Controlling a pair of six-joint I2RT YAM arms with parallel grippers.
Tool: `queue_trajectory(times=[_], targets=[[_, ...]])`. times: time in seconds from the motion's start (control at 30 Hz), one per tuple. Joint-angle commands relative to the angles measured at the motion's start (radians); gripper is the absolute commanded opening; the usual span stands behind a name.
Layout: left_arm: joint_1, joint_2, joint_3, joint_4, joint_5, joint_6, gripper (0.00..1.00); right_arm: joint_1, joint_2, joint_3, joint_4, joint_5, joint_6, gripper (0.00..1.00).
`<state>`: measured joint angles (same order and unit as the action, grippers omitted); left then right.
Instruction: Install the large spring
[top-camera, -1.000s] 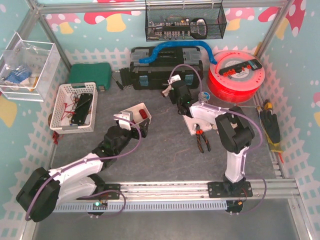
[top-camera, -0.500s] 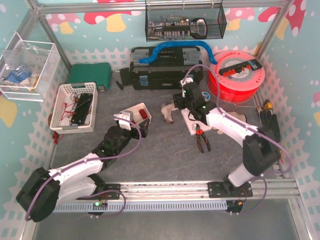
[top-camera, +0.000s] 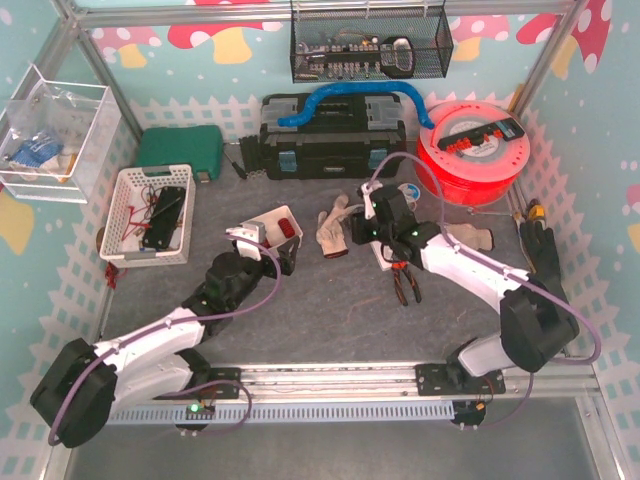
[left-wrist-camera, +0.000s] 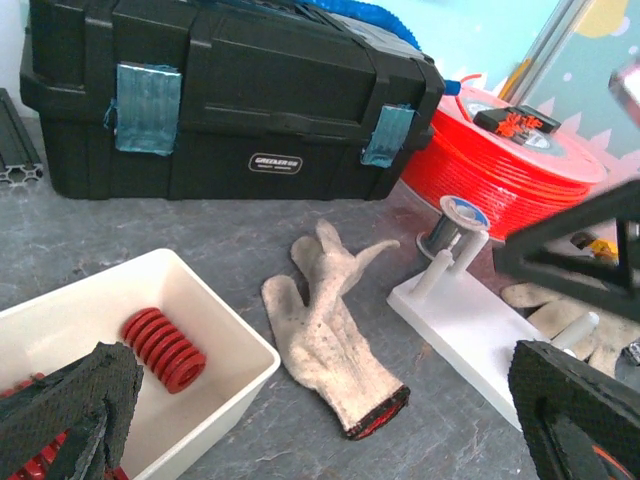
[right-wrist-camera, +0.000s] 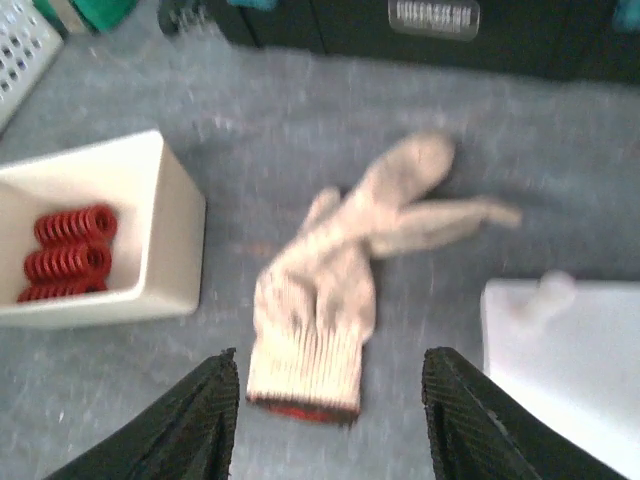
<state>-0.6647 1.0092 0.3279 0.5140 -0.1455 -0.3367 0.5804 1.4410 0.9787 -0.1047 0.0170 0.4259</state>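
Red coil springs (right-wrist-camera: 70, 255), the large spring presumably among them, lie in an open white bin (left-wrist-camera: 220, 400) on the grey tabletop (top-camera: 330, 310). Which coil is the large one cannot be told from these views. None is lifted.

The left claw (left-wrist-camera: 320, 400) hovers at the bin's near side, spread wide and holding nothing. One black finger (left-wrist-camera: 60, 410) covers part of the bin's interior in the wrist view.

Just right of the bin a cream work glove (top-camera: 333, 222) lies flat, its red-trimmed cuff toward the arms. The right claw (right-wrist-camera: 330, 400) hangs over that glove, likewise released and empty.

Beyond the glove from the bin sits a white base plate (left-wrist-camera: 470, 320) with upright pegs (left-wrist-camera: 435, 272), all bare; it looks like the spring's destination. Pliers (top-camera: 405, 285) lie past the plate's near edge, well right of the bin.

Behind the bin stands a black toolbox (top-camera: 333, 135), and a red filament spool (top-camera: 470, 150) sits far to the bin's right rear.

The job appears to be at its start, with no spring gripped and no peg loaded. Left to do are the pick from the bin, the carry past the glove and the seating on a peg.
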Motion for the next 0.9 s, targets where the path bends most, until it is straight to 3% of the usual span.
queue_trajectory(times=[0.0,0.33,0.53,0.87], targets=[[-0.009,-0.013,0.003,0.02,0.009,0.001,0.99,0.015,-0.068,-0.087,-0.069,0.009,0.108,0.51],[-0.013,-0.005,0.013,0.02,0.035,-0.005,0.99,0.015,-0.238,-0.295,-0.381,0.041,0.302,0.45],[-0.016,-0.007,0.012,0.017,0.031,-0.001,0.99,0.015,-0.266,-0.406,-0.38,0.068,0.36,0.36],[-0.016,-0.006,0.009,0.019,0.024,0.002,0.99,0.015,-0.246,-0.406,-0.359,0.116,0.345,0.34]])
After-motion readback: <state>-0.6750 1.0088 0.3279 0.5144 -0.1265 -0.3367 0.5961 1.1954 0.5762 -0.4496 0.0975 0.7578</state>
